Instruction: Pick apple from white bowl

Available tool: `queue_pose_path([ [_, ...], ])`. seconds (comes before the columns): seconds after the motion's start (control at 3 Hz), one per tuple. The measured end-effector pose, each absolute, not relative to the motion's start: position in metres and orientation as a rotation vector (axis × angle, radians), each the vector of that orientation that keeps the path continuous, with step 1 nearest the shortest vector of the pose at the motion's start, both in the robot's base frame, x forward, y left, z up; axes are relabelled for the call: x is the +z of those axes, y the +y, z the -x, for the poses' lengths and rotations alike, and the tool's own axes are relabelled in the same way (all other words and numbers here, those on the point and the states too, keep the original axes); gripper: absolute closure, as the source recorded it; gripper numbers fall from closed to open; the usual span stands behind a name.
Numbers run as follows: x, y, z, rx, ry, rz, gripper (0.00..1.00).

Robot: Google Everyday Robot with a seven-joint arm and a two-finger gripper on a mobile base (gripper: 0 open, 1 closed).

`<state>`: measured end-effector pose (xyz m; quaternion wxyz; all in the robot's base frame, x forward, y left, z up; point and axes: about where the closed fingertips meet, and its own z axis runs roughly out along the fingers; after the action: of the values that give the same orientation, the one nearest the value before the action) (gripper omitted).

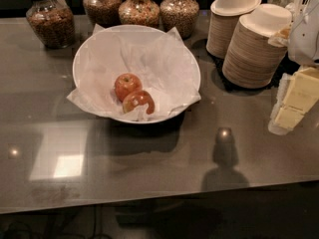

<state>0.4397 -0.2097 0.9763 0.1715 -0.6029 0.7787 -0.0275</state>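
The white bowl [83, 54] stands on the grey counter at centre left, lined with crumpled white paper. Two apples lie in it, touching. The darker red apple [138, 101] with a pale streaky patch is at the front. The more evenly orange-red apple [126, 85] is just behind it to the left. My gripper [293, 103], white with cream-yellow ends, hangs at the right edge of the view. It is well right of the bowl, apart from it, and holds nothing that I can see.
Several glass jars of cereal [139, 9] stand behind the bowl, with another jar [50, 21] at the back left. Two stacks of tan-sided paper bowls [251, 46] stand at the back right, close to my gripper. The counter's front edge [149, 200] runs along the bottom.
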Motion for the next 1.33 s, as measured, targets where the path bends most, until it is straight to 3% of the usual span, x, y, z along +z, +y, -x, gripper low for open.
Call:
queue_pose_path([
  [0.67,0.981,-0.184,-0.458,-0.068,2.125,1.696,0.00],
  [1.33,0.994,-0.106,-0.488,0.035,1.906,1.769,0.00],
])
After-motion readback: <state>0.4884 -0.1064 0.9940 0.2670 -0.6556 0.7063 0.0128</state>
